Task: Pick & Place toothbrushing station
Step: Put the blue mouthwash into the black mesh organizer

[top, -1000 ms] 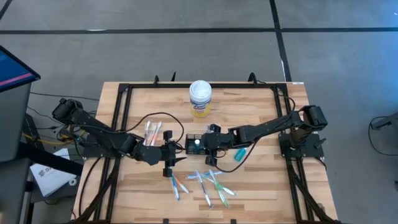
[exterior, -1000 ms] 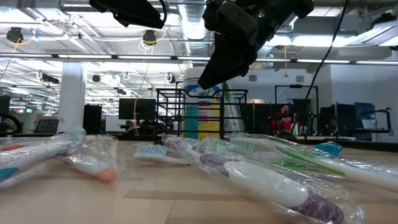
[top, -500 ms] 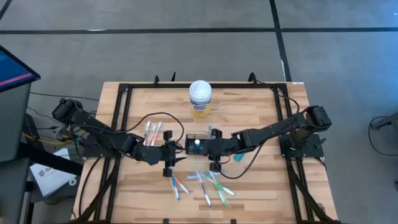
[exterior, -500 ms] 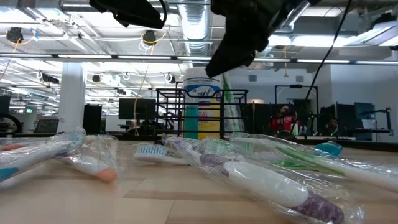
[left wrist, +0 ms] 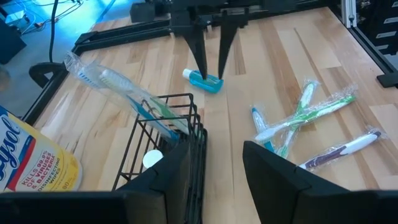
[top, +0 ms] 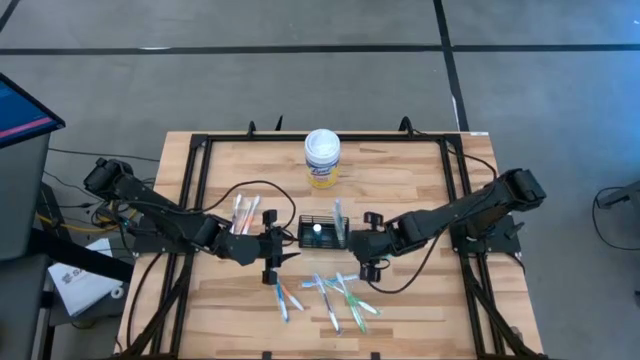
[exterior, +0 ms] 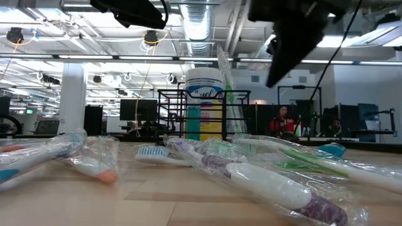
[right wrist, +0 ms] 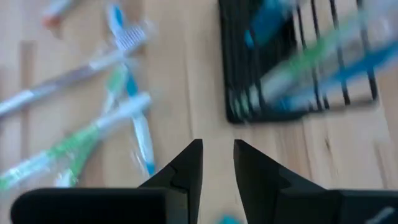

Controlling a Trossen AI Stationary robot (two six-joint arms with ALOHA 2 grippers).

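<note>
The toothbrushing station, a black wire holder [top: 318,232] [left wrist: 168,98] [right wrist: 280,93], stands at the table's middle. A wrapped toothbrush [left wrist: 118,84] [exterior: 224,72] leans in it, its lower end inside and its upper part over the rim. My left gripper [top: 290,243] [left wrist: 217,149] is open short of the holder's left end, with nothing between its fingers. My right gripper [top: 358,248] [right wrist: 217,155] hangs to the right of the holder, pointing steeply down. Its fingers are slightly apart, with nothing between them. My left gripper comes slanting down from the table's left. Both fingers stand left of the holder's end wall and higher than it. The wall lies well clear of both fingers.
Several loose wrapped toothbrushes [top: 330,295] [left wrist: 298,118] lie near the front edge. More packaged ones [top: 245,212] lie left of the holder. A white canister with a yellow label [top: 322,158] stands at the far side. A small teal item [left wrist: 205,81] lies under my right gripper.
My right gripper has drawn away from above the holder toward the table's right edge, tipping. It has left the wrapped toothbrush, which stays leaning in the holder.
</note>
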